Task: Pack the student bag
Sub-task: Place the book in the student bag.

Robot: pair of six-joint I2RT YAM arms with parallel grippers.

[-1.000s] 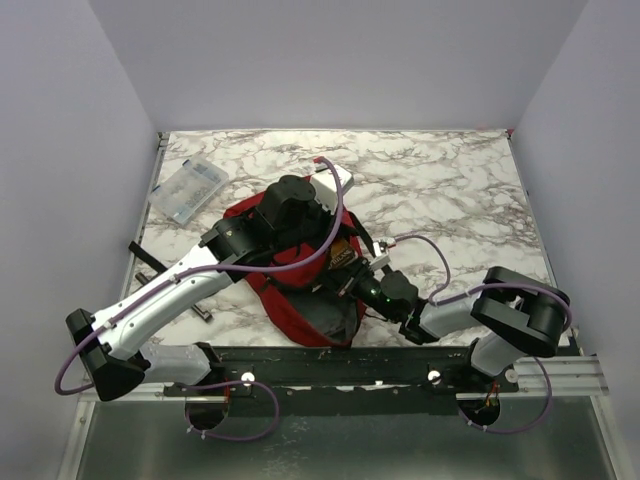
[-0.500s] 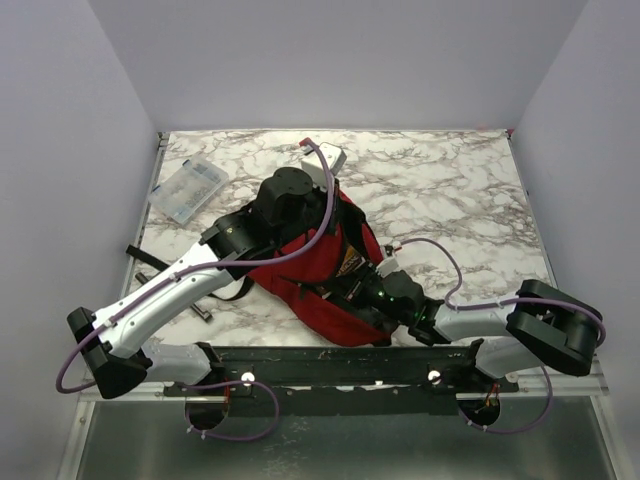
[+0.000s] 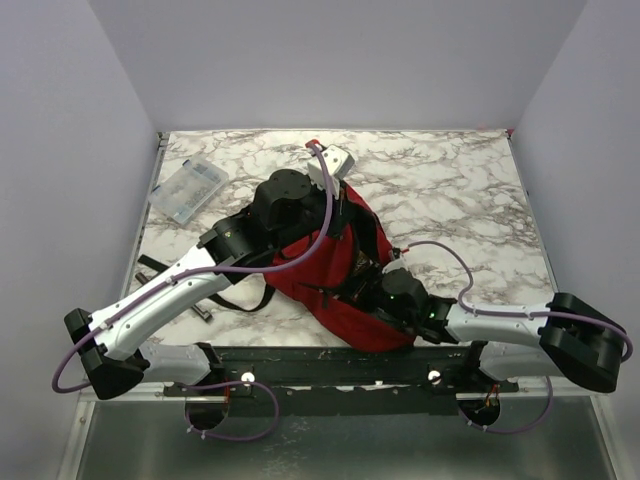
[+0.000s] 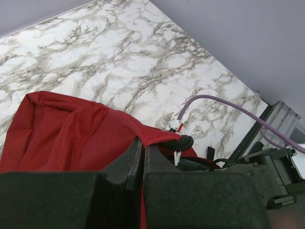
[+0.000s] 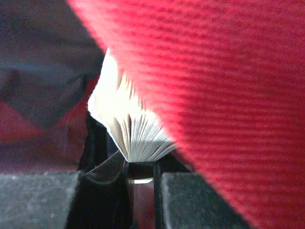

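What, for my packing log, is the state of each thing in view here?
Dark red fabric backpack: lying on the marble table, one edge pulled up.
Left gripper: shut on the backpack's red edge.
White-paged book: pages fanned, tucked under the red fabric.
Right gripper: shut on the book.
Clear plastic case: flat at the table's far left, apart from both arms; open or closed unclear.

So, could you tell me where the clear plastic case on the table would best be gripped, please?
Probably across its narrow width, near the middle, coming straight down from above. The clear plastic case lies flat on the marble table near the far left corner, turned at a slant, with bare surface all round it, so its long sides can be straddled.
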